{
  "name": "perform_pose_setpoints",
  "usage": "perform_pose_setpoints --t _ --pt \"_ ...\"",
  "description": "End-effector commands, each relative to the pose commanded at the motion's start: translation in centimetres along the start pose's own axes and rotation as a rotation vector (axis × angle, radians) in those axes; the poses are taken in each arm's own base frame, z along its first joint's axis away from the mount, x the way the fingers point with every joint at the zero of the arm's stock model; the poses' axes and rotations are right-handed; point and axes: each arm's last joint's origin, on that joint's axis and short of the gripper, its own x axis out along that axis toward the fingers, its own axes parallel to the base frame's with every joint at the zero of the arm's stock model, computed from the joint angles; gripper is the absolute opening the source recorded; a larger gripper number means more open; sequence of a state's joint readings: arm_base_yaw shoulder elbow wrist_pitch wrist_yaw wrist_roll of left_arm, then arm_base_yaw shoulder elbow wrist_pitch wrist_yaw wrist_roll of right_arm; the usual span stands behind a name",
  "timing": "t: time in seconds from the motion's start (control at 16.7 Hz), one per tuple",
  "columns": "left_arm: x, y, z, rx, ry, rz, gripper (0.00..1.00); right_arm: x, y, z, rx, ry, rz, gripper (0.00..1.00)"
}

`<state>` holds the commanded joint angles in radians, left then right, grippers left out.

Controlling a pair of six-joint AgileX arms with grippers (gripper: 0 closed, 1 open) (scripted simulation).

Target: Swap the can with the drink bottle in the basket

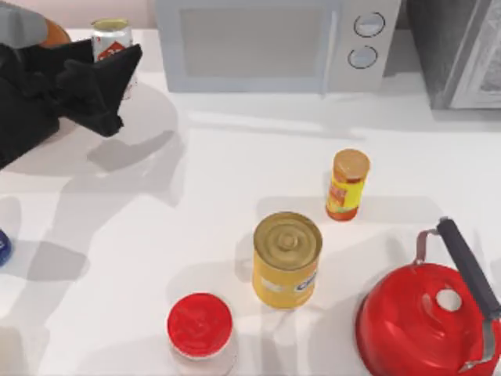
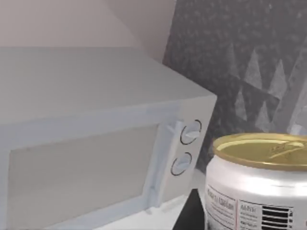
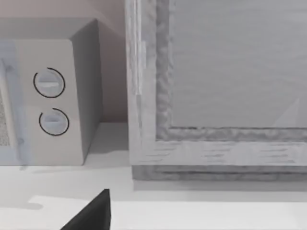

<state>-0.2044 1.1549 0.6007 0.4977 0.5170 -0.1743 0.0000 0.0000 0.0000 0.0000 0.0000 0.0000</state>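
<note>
Far-left corner of the counter (image 1: 219, 172): left gripper (image 1: 117, 82), black, raised over the surface beside a silver drink can (image 1: 112, 39) with a red label and gold top; whether its fingers are parted or closed cannot be told. An orange object (image 1: 55, 33) shows behind the arm, partly hidden. Left edge: a small blue item (image 1: 3, 247), mostly cut off. Far edge, centre: white microwave (image 1: 266, 43) with two round dials. Near edge, left of centre: red-lidded pale jar (image 1: 201, 327), upright. Just right of it: the can (image 1: 286, 258), wide, yellow, gold ribbed top, upright on the counter, touching nothing. Farther back, near it: orange-capped yellow-orange bottle (image 1: 347, 185), upright. Near-right corner: red kettle (image 1: 427, 317) with dark handle. Far-right corner: grey framed cabinet (image 1: 462, 51). Right wrist view: one dark fingertip (image 3: 91, 215) of the right gripper; its state cannot be told.
</note>
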Motion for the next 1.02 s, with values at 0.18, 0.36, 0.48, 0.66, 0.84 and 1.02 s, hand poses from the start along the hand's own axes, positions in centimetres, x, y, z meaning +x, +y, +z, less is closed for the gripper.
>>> perform_pose_setpoints --t 0.18,0.36,0.48,0.66,0.84,1.02 --pt "2.7 1.0 -0.4 -0.014 0.023 -0.085 0.0 0.0 0.0 0.0 0.0 0.0 0.0 1.0" --pt "5.3 2.1 -1.2 -0.021 0.044 -0.162 0.0 0.0 0.0 0.0 0.0 0.0 0.0 1.0" --pt "7.0 2.8 -2.0 -0.025 0.058 -0.208 0.0 0.0 0.0 0.0 0.0 0.0 0.0 1.0" --pt "9.2 3.9 -3.5 -0.027 0.077 -0.278 0.0 0.0 0.0 0.0 0.0 0.0 0.0 1.0" --pt "11.3 4.9 -5.1 -0.017 0.087 -0.352 0.0 0.0 0.0 0.0 0.0 0.0 0.0 1.0" --pt "13.3 5.5 -6.9 0.0 0.093 -0.435 0.0 0.0 0.0 0.0 0.0 0.0 0.0 1.0"
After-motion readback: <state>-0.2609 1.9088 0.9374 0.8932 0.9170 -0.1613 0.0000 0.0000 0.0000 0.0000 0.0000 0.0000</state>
